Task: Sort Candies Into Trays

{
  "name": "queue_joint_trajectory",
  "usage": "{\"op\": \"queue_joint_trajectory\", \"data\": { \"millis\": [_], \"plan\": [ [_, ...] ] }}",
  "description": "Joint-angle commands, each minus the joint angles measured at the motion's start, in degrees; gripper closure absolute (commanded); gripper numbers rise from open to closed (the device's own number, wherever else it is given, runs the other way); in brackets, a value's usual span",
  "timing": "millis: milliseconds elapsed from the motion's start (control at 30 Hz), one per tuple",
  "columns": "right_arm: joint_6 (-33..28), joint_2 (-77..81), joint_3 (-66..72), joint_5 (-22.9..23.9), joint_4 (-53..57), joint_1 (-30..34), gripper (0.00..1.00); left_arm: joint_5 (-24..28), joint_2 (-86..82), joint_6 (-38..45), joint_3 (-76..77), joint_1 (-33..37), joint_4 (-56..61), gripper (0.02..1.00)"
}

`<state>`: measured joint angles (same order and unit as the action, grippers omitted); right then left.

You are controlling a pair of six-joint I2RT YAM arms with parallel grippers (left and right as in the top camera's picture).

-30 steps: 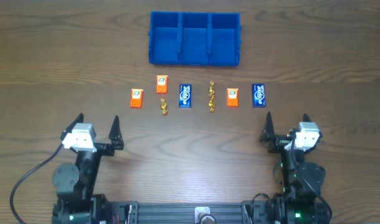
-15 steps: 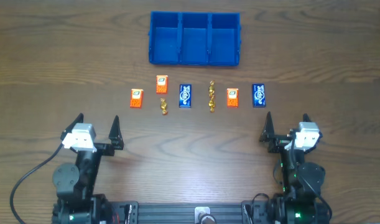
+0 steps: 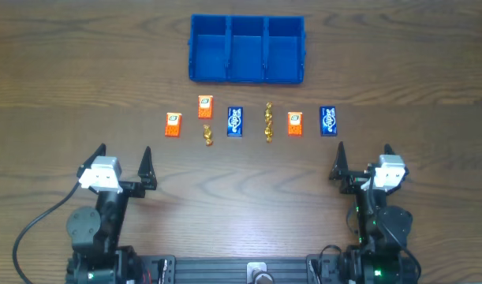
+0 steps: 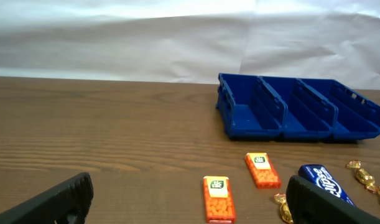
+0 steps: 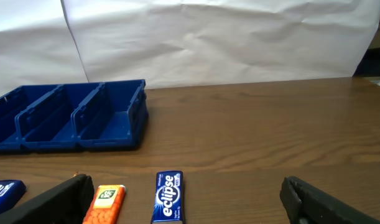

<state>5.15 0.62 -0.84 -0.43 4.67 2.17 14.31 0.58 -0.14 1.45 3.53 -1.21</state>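
Table (image 3: 59, 71): brown wood grain, carries every item listed below.

Tray (image 3: 228, 49): blue, three compartments side by side. It stands at the far middle of the table, well apart from both arms.

Left gripper (image 3: 125, 150): at the near left of the table, fingers spread wide, holding nothing. It faces the candy row and is apart from every candy.

Right gripper (image 3: 364, 148): at the near right, fingers likewise spread wide, holding nothing, apart from every candy.

Candies: all lie on the table in a loose row between the tray and the grippers, outside the tray.

A blue pack (image 3: 235, 121) lies just left of the row's middle. Another blue pack (image 3: 329, 121) sits at the right end.

An orange box (image 3: 173, 125) sits at the left end. A second orange box (image 3: 205, 106) lies just beside it, slightly nearer the tray. A third orange box (image 3: 294, 124) lies near the right-end blue pack, on its left.

A gold candy (image 3: 207, 135) lies just on the near side of the second orange box. Another gold candy (image 3: 268, 114) and a third gold candy (image 3: 268, 132) lie in line, one behind the other, between the middle blue pack and the third orange box.
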Motion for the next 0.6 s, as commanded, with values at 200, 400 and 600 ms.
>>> {"op": "queue_joint_trajectory", "data": {
  "millis": [200,400,600],
  "plan": [
    [-0.72,-0.46,0.39,0.37,0.11,0.31,0.003,1.51,-0.35,-0.07,-1.18,-0.24,-1.77,0.02],
    [-0.72,-0.46,0.39,0.37,0.11,0.31,0.003,4.11,6.64,-0.33,5.4,-0.31,-3.56,0.02],
    [-0.72,-0.46,0.39,0.37,0.11,0.31,0.003,4.81,29.62,-0.33,30.12,-2.67,-15.39,0.02]
  ]
}}
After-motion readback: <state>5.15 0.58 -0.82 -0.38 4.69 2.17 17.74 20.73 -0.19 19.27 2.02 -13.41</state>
